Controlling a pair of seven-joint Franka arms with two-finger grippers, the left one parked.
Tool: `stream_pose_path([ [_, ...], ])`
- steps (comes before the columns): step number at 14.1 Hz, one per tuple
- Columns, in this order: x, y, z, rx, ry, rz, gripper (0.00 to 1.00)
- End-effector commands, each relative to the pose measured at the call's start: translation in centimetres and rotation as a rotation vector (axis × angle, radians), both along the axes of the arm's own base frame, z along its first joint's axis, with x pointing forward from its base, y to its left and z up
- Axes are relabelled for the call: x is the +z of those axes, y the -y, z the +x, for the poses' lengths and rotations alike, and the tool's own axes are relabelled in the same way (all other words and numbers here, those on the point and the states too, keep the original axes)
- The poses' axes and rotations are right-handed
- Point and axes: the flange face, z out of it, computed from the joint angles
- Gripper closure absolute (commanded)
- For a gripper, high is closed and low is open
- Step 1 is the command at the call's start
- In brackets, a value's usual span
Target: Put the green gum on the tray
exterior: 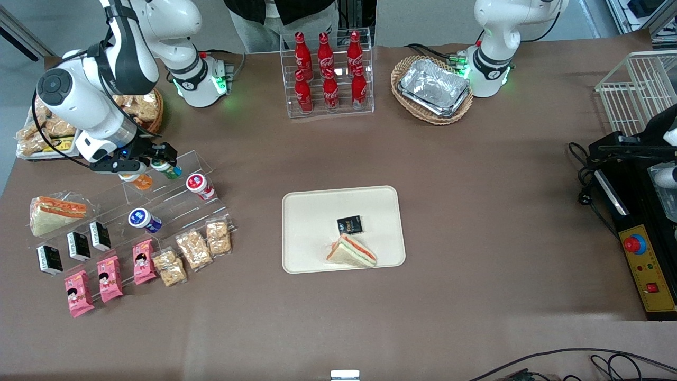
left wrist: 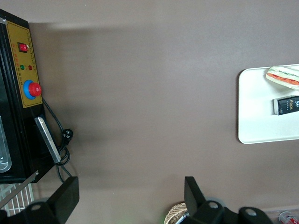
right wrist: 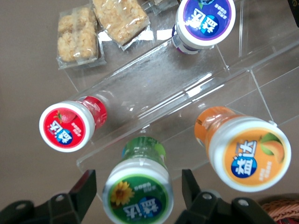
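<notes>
The right arm's gripper is hanging over the top step of a clear acrylic display stand at the working arm's end of the table. Its fingers are standing apart, one on each side of the green gum, and they do not appear to be touching the bottle. The green gum is sitting on the stand's top step with its white lid facing up toward the wrist camera, directly between the two fingers.

The main risk appears to be the close neighbours. The orange bottle is standing just beside the green gum on the same step, and a finger coming down off-centre could knock it over. The red bottle is also sitting near, one step lower. Because the smooth, round body could slip if pinched too close to the lid, the bottle might tip and roll down the steps.

The cream tray is lying well apart, near the table's middle, already carrying a sandwich and a small black packet, which are leaving bare space for the gum.
</notes>
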Motion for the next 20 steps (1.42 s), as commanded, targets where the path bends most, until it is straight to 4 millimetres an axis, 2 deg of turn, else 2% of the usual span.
stream_pose_path([
  [1,-0.8,0.2,0.3,0.005,0.017,0.005,0.24],
  [2,-0.8,0.3,0.4,0.003,0.02,0.005,0.41],
  [4,-0.5,0.3,0.5,0.001,0.025,0.007,0.64],
  [6,0.2,1.1,0.4,-0.008,0.028,0.015,0.82],
  [8,1.9,1.7,0.0,0.017,0.019,0.029,0.93],
  [10,5.1,1.8,0.1,0.021,-0.014,0.041,0.95],
  [13,12.9,0.8,1.5,0.04,-0.06,0.046,1.0],
  [14,15.6,-0.7,2.0,0.07,-0.075,0.048,1.0],
  [16,19.4,-3.1,3.0,0.043,-0.095,0.056,1.0],
  [18,21.1,-9.1,2.6,-0.013,-0.109,0.065,1.0],
  [20,20.5,-16.0,1.6,-0.086,-0.118,0.052,1.0],
])
